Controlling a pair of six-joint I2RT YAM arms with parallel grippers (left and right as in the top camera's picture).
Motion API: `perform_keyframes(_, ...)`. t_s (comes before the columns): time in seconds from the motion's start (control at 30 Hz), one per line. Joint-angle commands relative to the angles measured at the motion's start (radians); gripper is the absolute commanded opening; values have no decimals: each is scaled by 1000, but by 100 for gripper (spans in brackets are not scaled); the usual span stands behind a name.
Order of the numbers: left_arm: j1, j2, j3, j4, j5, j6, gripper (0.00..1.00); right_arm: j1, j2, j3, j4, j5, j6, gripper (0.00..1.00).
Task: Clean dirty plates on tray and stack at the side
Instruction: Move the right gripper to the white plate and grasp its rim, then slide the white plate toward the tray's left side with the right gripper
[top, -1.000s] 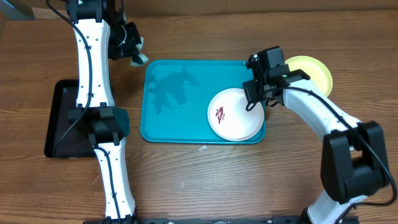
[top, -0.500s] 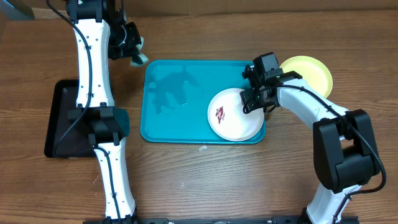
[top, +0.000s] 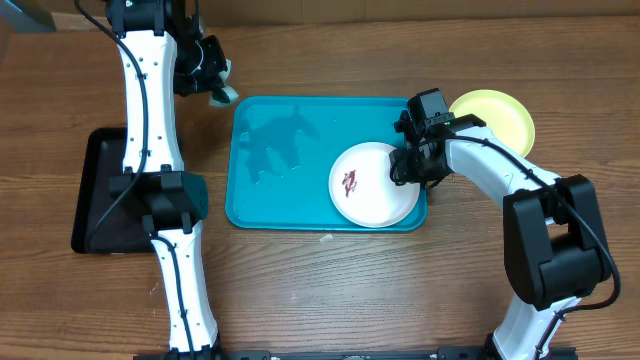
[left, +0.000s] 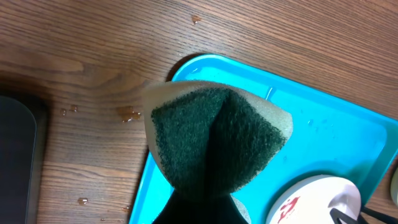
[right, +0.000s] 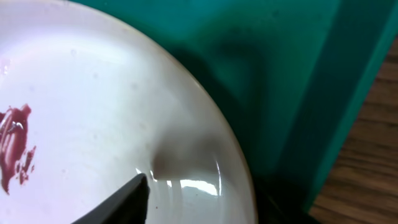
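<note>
Your left fingers are clenched on a folded sponge, its green scouring face turned in towards the gripper. They hold it at the far left corner of the tray, and some drips lie on the worktop nearby.

The white plate lies flat in the near right part of the tray, with its red smear left of centre and facing up. Your right fingers sit at its right rim. One tip rests just inside the rim on the plate's face, and the other seems to be below the edge. They haven't closed on the rim yet and only straddle it. That pose looks meant to take the plate by its rim, and it keeps clear of the smear.

The yellow plate lies on the worktop just right of the tray, likely the stacking spot. The black tray lies far left, well apart.
</note>
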Motion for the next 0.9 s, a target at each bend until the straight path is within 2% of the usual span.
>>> perform_keyframes(0.0, -8, -15, 16, -2, -2, 19, 4, 9, 6, 0, 24, -87, 140, 48)
perform_keyframes(0.13, -8, -15, 16, -2, -2, 19, 4, 35, 6, 0, 124, -169, 225, 48)
perform_keyframes(0.3, -8, -15, 16, -2, -2, 19, 4, 62, 6, 5, 227, -165, 329, 48)
perform_keyframes(0.37, -8, -15, 16, -2, -3, 19, 4, 56, 6, 33, 183, -140, 331, 42)
perform_keyframes(0.57, -8, -15, 16, -2, -3, 19, 4, -4, 6, 176, -82, -15, 335, 43)
perform_keyframes(0.67, -8, -15, 16, -2, -3, 19, 4, -21, 6, 194, -150, -32, 346, 52)
perform_keyframes(0.73, -8, -15, 16, -2, -3, 19, 5, -21, 6, 189, -202, -90, 346, 65)
perform_keyframes(0.77, -8, -15, 16, -2, -3, 19, 4, -20, 6, 184, -225, -122, 346, 65)
perform_keyframes(0.83, -8, -15, 16, -2, -3, 19, 4, -3, 6, 166, -251, -174, 346, 44)
perform_keyframes(0.87, -8, -15, 16, -2, -2, 19, 4, 8, 6, 149, -249, -178, 365, 42)
